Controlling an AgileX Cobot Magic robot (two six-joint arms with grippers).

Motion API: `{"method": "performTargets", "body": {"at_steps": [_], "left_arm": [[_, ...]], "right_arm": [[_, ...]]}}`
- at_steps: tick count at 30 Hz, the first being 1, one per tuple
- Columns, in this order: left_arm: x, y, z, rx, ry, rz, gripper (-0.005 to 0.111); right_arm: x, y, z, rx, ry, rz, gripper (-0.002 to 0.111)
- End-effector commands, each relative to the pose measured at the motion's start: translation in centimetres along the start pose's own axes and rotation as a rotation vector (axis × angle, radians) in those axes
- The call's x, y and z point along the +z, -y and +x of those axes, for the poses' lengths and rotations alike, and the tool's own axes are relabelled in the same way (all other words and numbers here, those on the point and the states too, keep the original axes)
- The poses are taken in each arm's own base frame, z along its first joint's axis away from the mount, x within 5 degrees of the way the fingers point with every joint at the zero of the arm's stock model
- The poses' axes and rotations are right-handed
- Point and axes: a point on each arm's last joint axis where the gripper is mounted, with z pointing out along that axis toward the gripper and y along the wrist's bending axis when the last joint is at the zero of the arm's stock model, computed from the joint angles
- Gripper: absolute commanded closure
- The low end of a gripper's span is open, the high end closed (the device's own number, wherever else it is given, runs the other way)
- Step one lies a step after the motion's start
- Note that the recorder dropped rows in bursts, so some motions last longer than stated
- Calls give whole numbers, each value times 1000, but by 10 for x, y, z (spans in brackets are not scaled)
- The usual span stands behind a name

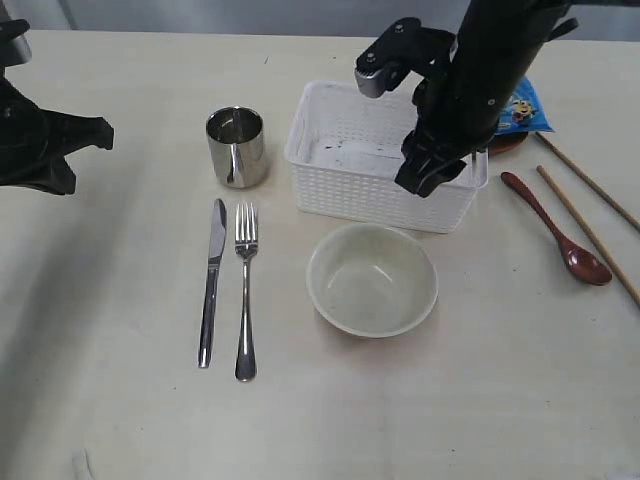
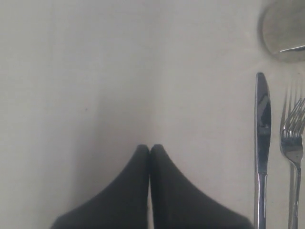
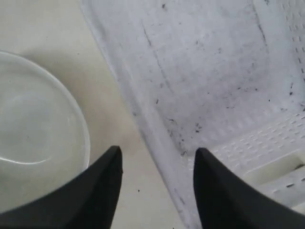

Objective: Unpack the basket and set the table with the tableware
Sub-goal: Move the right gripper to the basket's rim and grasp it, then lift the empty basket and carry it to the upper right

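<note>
Centrally, the white plastic basket (image 1: 370, 195) with latticed, perforated walls is sitting at the back middle of the pale beige table (image 1: 120, 400), just behind the round cream bowl (image 1: 371, 279).

- The right gripper (image 1: 432, 165) is hanging over the basket's front right rim. Its dark fingers are standing spread with nothing between them.
- The left gripper (image 2: 150, 148) is hovering over bare tabletop with its tips pressed together.
- The shiny steel cup (image 1: 236, 147) is standing left of the basket. The steel knife (image 1: 211, 280) and fork (image 1: 245, 290) are lying parallel in front of it.
- The red-brown wooden spoon (image 1: 555, 225) and two thin brown chopsticks (image 1: 590, 235) are lying at the right.
- The blue chip bag (image 1: 522, 105) and a sliver of brown plate (image 1: 507, 145) are showing behind the arm.

The right wrist view is showing the dark scuffs on the basket's (image 3: 214, 71) floor and the glossy inside of the bowl (image 3: 33, 133). Only the left wrist view is showing the knife's (image 2: 262, 124) mirrored blade, the fork (image 2: 293, 143) and the cup (image 2: 283, 28) close up.
</note>
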Motion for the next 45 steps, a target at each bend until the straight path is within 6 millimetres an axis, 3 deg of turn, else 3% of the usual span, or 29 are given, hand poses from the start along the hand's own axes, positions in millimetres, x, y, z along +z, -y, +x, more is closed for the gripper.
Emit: {"method": "performTargets", "body": {"at_steps": [1, 9, 11, 17, 21, 29, 39, 45], "left_arm": [[1, 1, 1, 10, 1, 1, 107], [1, 1, 1, 10, 0, 1, 107], [1, 1, 1, 10, 5, 1, 107], [1, 1, 0, 10, 9, 2, 107], [1, 1, 0, 10, 11, 2, 107], [1, 1, 0, 10, 13, 2, 107], [1, 1, 0, 10, 13, 2, 107], [1, 1, 0, 10, 13, 2, 107]], "right_arm": [[2, 6, -9, -4, 21, 5, 64], [25, 14, -21, -1, -16, -21, 65], [29, 16, -24, -1, -23, -25, 72], [33, 19, -30, -1, -32, -31, 108], [29, 21, -34, 0, -15, -24, 109], [3, 22, -46, 28, 59, -41, 109], [-54, 33, -50, 68, 176, 129, 109], [-71, 41, -49, 109, 211, 176, 109]]}}
